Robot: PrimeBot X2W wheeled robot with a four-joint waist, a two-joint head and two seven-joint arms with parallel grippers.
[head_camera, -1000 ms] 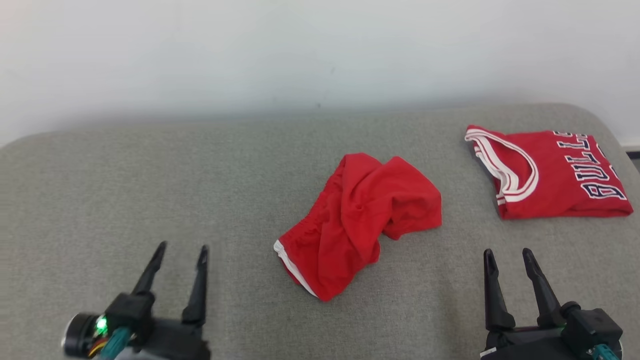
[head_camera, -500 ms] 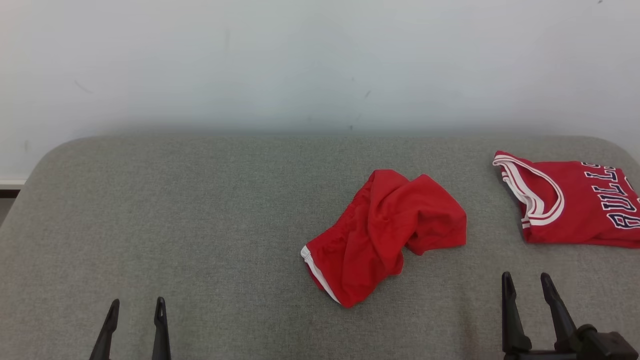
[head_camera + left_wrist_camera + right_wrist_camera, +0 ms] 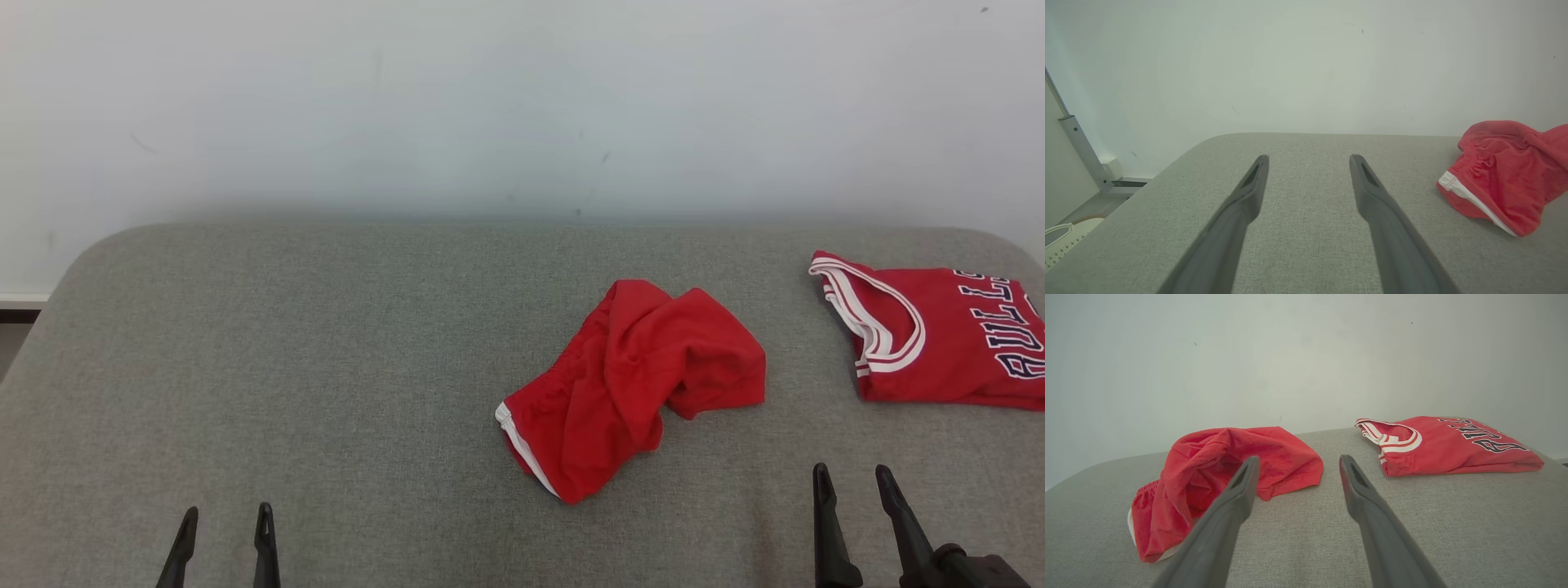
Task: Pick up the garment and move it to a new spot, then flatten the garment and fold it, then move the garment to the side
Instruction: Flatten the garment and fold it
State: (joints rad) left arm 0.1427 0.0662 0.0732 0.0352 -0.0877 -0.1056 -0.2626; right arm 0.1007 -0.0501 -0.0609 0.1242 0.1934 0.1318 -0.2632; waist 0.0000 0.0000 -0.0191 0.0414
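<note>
Lying crumpled on the grey cushion, red shorts

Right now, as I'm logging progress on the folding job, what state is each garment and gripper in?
red shorts: crumpled in a heap, not held
red basketball jersey: folded, lying flat, apart from the red shorts
left gripper: open, empty
right gripper: open, empty

Folded red jersey (navy lettering), grey fabric surface, white wall
</note>
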